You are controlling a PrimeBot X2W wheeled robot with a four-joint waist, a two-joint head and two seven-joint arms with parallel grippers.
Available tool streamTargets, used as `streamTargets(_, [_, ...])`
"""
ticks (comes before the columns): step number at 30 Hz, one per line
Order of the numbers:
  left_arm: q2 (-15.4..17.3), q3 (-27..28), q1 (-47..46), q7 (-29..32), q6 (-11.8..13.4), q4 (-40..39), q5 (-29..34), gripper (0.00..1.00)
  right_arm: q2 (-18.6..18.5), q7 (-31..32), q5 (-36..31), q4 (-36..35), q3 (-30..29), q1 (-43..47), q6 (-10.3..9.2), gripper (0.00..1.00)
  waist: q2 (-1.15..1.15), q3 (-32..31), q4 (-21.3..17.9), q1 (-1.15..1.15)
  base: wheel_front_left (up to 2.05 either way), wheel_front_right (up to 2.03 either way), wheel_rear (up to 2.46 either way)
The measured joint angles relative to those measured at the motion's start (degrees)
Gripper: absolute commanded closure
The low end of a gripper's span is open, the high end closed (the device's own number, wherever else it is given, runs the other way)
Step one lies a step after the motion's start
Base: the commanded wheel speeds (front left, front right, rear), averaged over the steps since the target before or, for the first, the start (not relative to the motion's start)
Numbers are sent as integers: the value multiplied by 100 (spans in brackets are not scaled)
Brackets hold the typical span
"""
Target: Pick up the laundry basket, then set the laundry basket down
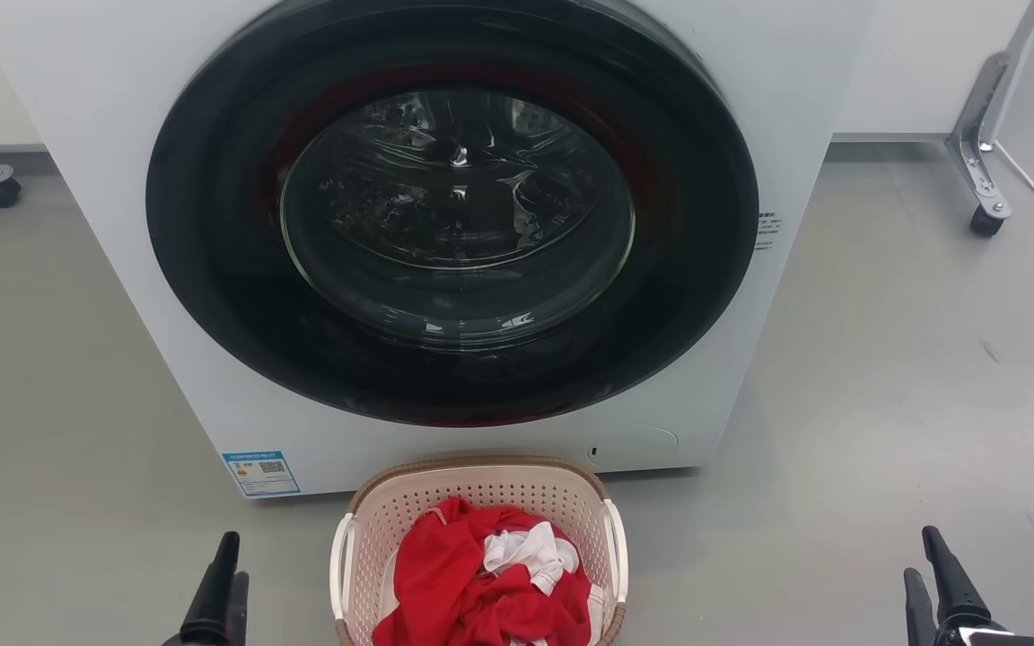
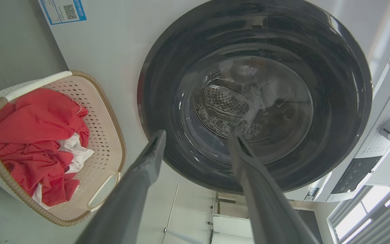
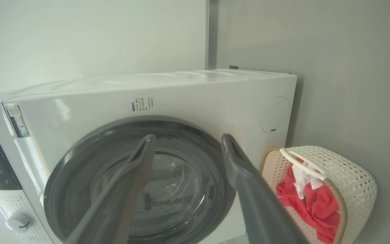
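A small cream-pink perforated plastic laundry basket [image 1: 492, 492] with a brown woven-look rim and white loop handles on two sides stands on the grey floor [image 1: 885, 404]. It is just in front of the white front-loading washing machine [image 1: 122, 269], below the machine's round dark glass door [image 1: 454, 215], which is closed. From the head view the basket's far rim looks very close to the machine's front panel, though whether the two touch is hard to tell. A crumpled red garment [image 1: 454, 574] fills most of the basket, with a bit of white cloth [image 1: 530, 549] lying on it. A blue-bordered label [image 1: 261, 473] sits on the machine's lower front, to the left of the basket.

The left gripper [image 1: 232, 561] hangs at the lower left and the right gripper [image 1: 921, 552] at the lower right. Each is well apart from the basket, which lies between them. Both hold nothing. In the left wrist view the left gripper [image 2: 196, 133] has its two dark fingers spread wide and points at the door, with the basket [image 2: 103, 135] off to one side. In the right wrist view the right gripper [image 3: 188, 135] is likewise spread, and the basket [image 3: 350, 176] sits beside the machine's lower corner.
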Motion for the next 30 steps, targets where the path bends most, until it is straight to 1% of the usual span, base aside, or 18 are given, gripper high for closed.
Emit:
streamTargets(7, [0,-123,1,-129,11,-51,74,0,0,-129,-52,-53,97,1,0,0,0,2,-1,0,0,0,0])
streamTargets(12, [2,-218,1,-232,94,-145,325,0,0,-233,-243,-149,137,1,-10,0,0,7,-2,0,0,0,0])
streamTargets(15, [3,-260,0,-294,149,-210,467,0,-1,-289,-448,-193,176,1,-107,0,0,10,-2,0,0,0,0])
streamTargets(22, [9,-450,-4,-436,302,-386,1189,0,-2,-435,-1050,-381,359,1,-298,0,0,18,-1,0,0,0,0])
streamTargets(30, [25,-683,-7,-589,449,-543,2064,0,-9,-598,-1928,-567,616,1,-411,0,0,28,-1,0,0,0,0])
